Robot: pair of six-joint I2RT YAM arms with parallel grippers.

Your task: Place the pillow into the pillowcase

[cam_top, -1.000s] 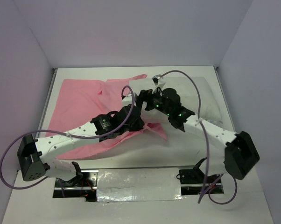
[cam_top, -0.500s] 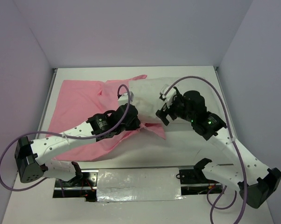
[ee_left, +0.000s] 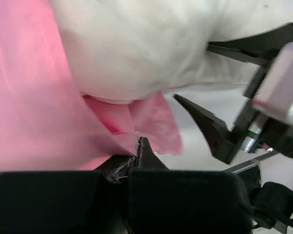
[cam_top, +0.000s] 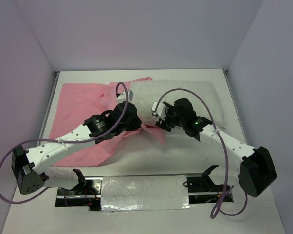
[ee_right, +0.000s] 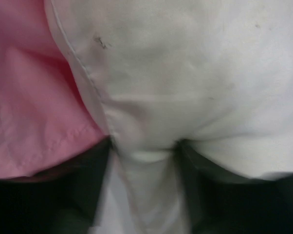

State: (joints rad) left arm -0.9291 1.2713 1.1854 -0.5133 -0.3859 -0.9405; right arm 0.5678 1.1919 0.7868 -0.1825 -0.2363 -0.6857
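Note:
The white pillow lies at the back right, its left end over the pink pillowcase, which is spread across the left half of the table. My left gripper is shut on an edge of the pillowcase just below the pillow; the left wrist view shows the closed tips pinching pink cloth. My right gripper is at the pillow's near left corner. In the right wrist view a fold of the pillow is between its closing fingers. Pink pillowcase lies to its left.
White walls close in the table on three sides. A metal strip with the arm mounts runs along the near edge. Purple cables loop above both arms. The right gripper's fingers are close to my left gripper.
The right arm has swung back left and its gripper now sits at the pillow's near left corner. The left gripper has moved slightly toward the back with the pillowcase edge.

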